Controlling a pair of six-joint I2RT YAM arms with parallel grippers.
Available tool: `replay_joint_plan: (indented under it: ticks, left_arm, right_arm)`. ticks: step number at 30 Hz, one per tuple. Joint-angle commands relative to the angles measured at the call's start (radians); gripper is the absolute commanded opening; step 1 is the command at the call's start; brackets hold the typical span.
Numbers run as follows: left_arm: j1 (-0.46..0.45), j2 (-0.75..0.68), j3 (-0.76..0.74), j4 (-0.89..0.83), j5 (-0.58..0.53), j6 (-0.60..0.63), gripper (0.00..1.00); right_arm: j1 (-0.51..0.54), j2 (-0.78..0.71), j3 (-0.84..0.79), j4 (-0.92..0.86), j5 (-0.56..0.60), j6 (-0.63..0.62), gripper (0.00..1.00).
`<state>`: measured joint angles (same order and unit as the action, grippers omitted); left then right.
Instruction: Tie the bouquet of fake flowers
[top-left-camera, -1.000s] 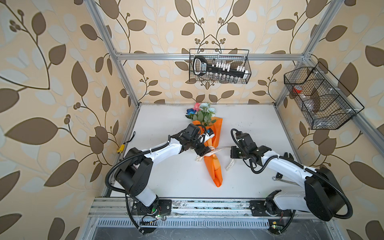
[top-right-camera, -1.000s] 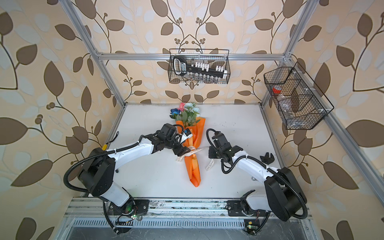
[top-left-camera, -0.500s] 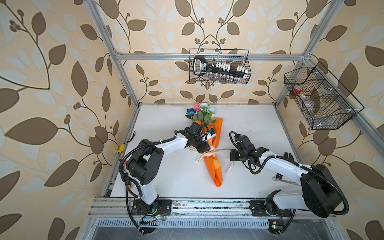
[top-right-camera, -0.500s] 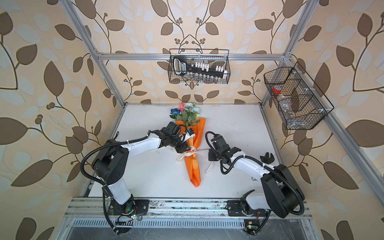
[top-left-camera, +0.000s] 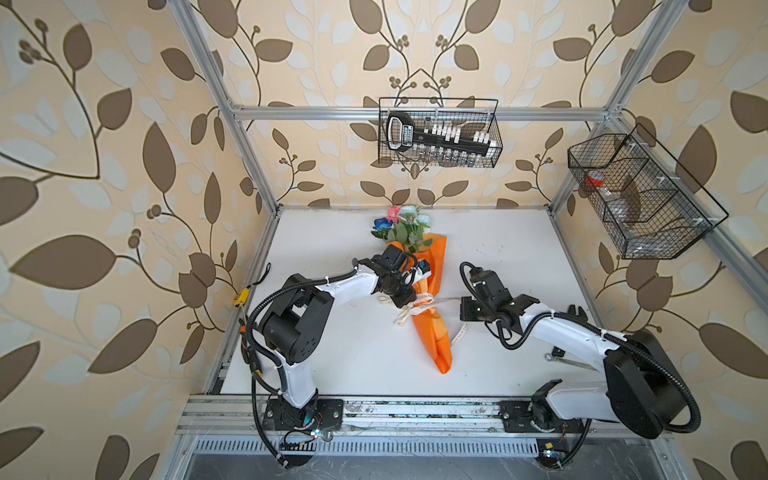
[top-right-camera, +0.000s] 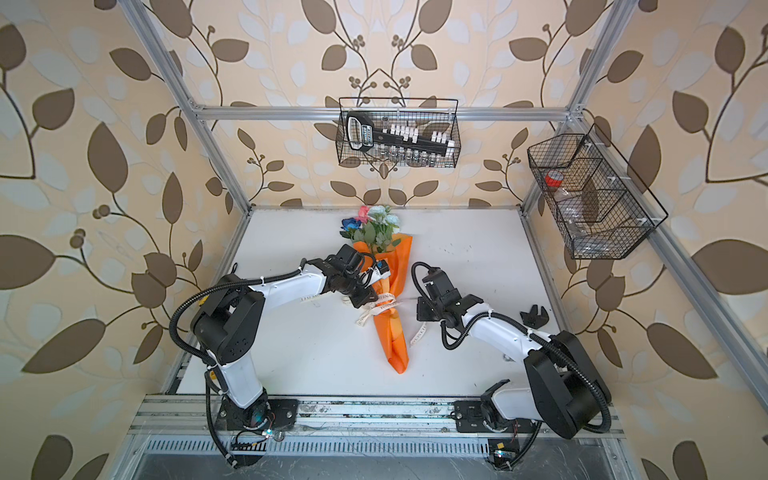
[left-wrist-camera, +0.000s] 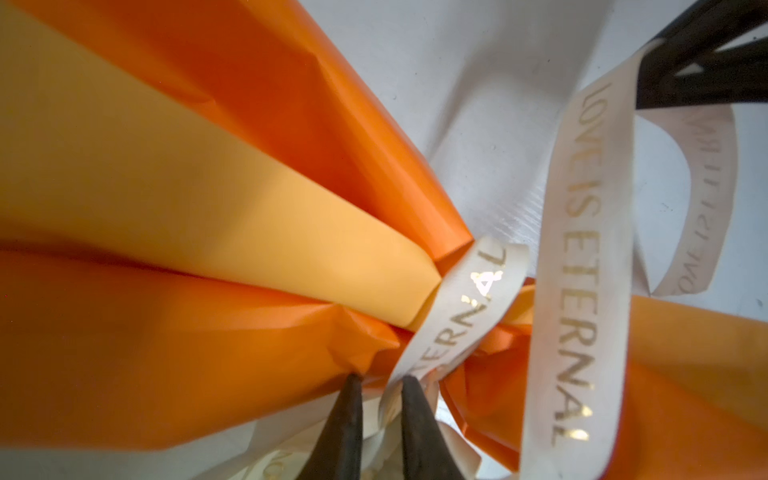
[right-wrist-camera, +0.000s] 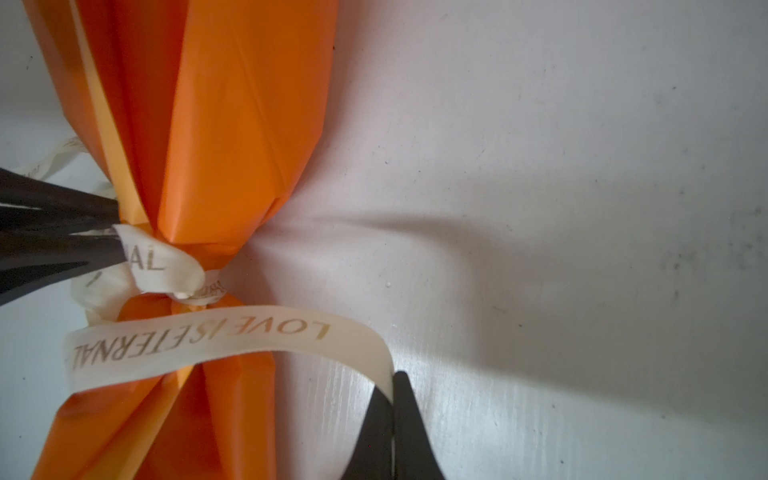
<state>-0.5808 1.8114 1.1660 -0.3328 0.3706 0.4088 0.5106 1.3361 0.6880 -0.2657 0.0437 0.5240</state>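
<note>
The bouquet of fake flowers (top-left-camera: 432, 332) (top-right-camera: 390, 332) lies on the white table, blooms toward the back wall and the orange paper cone pointing to the front. A cream ribbon (top-left-camera: 419, 301) (top-right-camera: 384, 301) with gold lettering is wound round its waist. My left gripper (top-left-camera: 405, 297) (top-right-camera: 365, 300) sits at the ribbon's knot on the bouquet's left side. In the left wrist view it (left-wrist-camera: 380, 378) is part open round a fold of ribbon (left-wrist-camera: 582, 270). My right gripper (top-left-camera: 463, 309) (top-right-camera: 419, 309) (right-wrist-camera: 392, 380), just right of the bouquet, is shut on the ribbon's (right-wrist-camera: 232, 332) loose end.
A wire basket (top-left-camera: 438, 137) with a black tool hangs on the back wall. Another wire basket (top-left-camera: 640, 199) hangs on the right wall. A small black part (top-right-camera: 534, 313) and a metal wrench (top-left-camera: 569, 361) lie on the table by the right arm.
My left gripper's jaws have narrowed onto the ribbon at the knot, and the left arm's elbow has folded back. The right gripper has stayed shut on the ribbon end and barely moved.
</note>
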Motion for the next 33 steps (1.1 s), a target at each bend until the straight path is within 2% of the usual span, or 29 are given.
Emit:
replay_joint_plan:
  ticks: [1,4,7,11,17,21,27,33]
  left_arm:
    - [0.010,-0.021,0.001,0.005,0.066,-0.019,0.20]
    - [0.010,-0.031,-0.006,0.010,0.102,-0.048,0.27]
    - [0.007,-0.018,-0.006,0.020,0.131,-0.079,0.27]
    - [0.004,0.013,0.004,0.006,0.095,-0.099,0.26]
    - [0.001,0.013,0.004,-0.005,0.074,-0.102,0.14]
    - [-0.004,0.004,-0.012,0.015,0.048,-0.115,0.00]
    - [-0.009,-0.063,-0.065,0.106,-0.050,-0.180,0.00]
    - [-0.030,-0.179,-0.129,0.209,-0.158,-0.246,0.00]
  right_arm:
    - [0.005,-0.029,-0.003,-0.007,-0.006,0.011,0.00]
    - [0.004,-0.032,0.005,-0.007,-0.008,0.011,0.00]
    - [0.005,-0.026,0.007,0.000,-0.011,0.010,0.00]
    - [0.006,-0.023,0.004,0.012,-0.024,0.014,0.00]
    - [0.008,-0.042,0.005,0.014,-0.027,0.017,0.00]
    - [0.008,-0.048,0.005,0.017,-0.021,0.020,0.00]
    - [0.007,-0.086,-0.007,0.003,0.024,0.029,0.00]
    - [0.008,-0.167,-0.048,-0.040,0.117,0.030,0.00]
